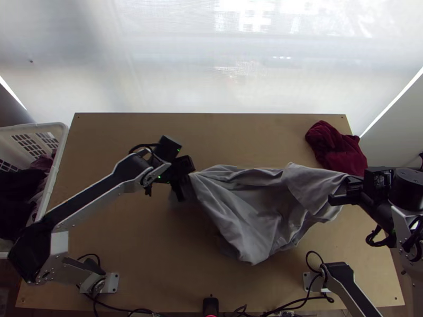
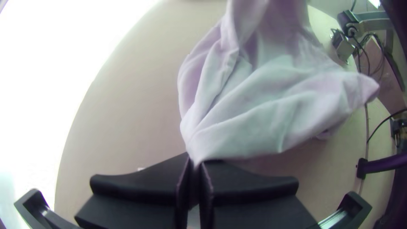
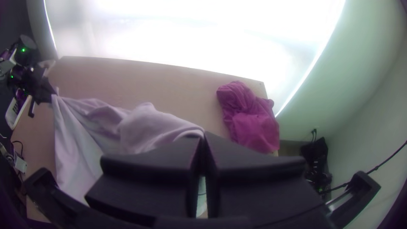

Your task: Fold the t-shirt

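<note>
The grey t-shirt hangs bunched and creased between the two grippers, its middle sagging toward the table's near side. At its left end my left gripper is shut on a gathered bit of cloth. My right gripper holds the opposite end, near the red cloth. In the left wrist view, folds of the shirt run into the closed left gripper. From the right wrist view, the shirt stretches from the right gripper, shut on its edge, across to the other arm.
A dark red cloth lies bunched at the table's far right corner. A white basket with dark clothes stands beyond the left edge. Cables and a small black device lie along the near edge of the table.
</note>
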`<control>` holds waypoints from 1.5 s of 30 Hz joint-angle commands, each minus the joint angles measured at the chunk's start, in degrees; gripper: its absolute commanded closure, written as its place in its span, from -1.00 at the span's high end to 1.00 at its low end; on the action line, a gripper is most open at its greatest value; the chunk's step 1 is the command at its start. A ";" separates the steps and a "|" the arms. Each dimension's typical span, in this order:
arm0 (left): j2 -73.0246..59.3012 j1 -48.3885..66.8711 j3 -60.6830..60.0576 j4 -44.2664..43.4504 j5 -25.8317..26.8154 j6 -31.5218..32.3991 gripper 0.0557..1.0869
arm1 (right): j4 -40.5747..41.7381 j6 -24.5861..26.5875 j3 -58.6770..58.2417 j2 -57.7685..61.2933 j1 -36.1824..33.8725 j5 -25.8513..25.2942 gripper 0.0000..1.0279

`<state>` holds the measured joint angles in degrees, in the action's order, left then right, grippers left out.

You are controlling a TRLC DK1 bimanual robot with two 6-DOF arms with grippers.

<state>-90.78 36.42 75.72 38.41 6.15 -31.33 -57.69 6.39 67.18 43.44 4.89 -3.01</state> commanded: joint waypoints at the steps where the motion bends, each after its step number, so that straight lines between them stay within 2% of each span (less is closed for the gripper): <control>1: 7.99 -11.99 5.14 5.71 -0.09 -2.68 -0.92 | 2.14 -1.38 0.15 1.47 0.48 1.16 -0.95; 6: 8.87 -19.37 9.53 4.04 -0.26 -1.89 -0.93 | 7.51 -2.44 2.17 6.39 0.65 1.07 -0.95; 10: 11.42 -22.89 7.33 0.70 -0.97 -0.75 -0.93 | 9.62 -2.44 4.45 10.35 1.44 1.07 -0.95; 13: 18.01 -21.75 -1.02 0.70 -0.97 -1.01 -0.93 | 9.97 -2.79 5.95 11.84 2.23 1.07 -0.95; 18: 32.95 -13.66 -19.30 2.28 -3.16 -0.05 -0.92 | 9.88 -2.88 5.07 11.40 2.94 1.25 -0.95; 21: 40.25 -9.09 -26.50 5.00 -3.69 2.33 -0.90 | 9.70 -2.79 3.75 10.88 3.20 1.42 -0.95; 23: 44.20 -6.45 -29.49 7.03 -3.69 3.47 -0.74 | 9.62 -2.88 3.22 10.52 3.64 1.51 -0.95; 24: 45.52 -5.40 -30.64 7.90 -3.69 4.00 -0.57 | 9.53 -2.88 2.96 10.44 3.73 1.69 -0.95; 25: 46.84 -4.43 -31.69 9.05 -3.60 4.53 -0.26 | 9.53 -2.97 2.78 10.35 3.82 1.77 -0.95; 26: 47.80 -3.20 -32.74 10.19 -3.69 4.79 0.14 | 9.53 -3.23 2.61 10.35 3.90 1.86 -0.95; 27: 48.51 -2.24 -33.54 11.16 -3.69 4.79 0.40 | 9.53 -3.32 2.52 10.35 3.90 1.95 -0.95; 31: 49.30 -1.88 -33.01 11.60 -3.78 4.70 0.91 | 9.35 -3.40 2.34 10.35 3.90 2.39 -0.95; 38: 39.45 -8.04 -24.31 9.05 -3.78 1.80 0.90 | 9.18 -3.67 1.73 9.91 3.73 2.48 -0.95; 42: 30.40 -11.38 -18.59 3.60 -3.34 1.45 0.90 | 9.18 -3.67 1.47 9.82 3.64 2.48 -0.95; 45: 23.19 -9.79 -15.61 3.25 -0.09 3.38 0.84 | 9.18 -3.67 1.73 9.82 3.64 2.48 -0.95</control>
<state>-55.24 27.57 53.41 44.62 2.57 -28.97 -48.47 2.79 69.01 53.36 8.62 -0.60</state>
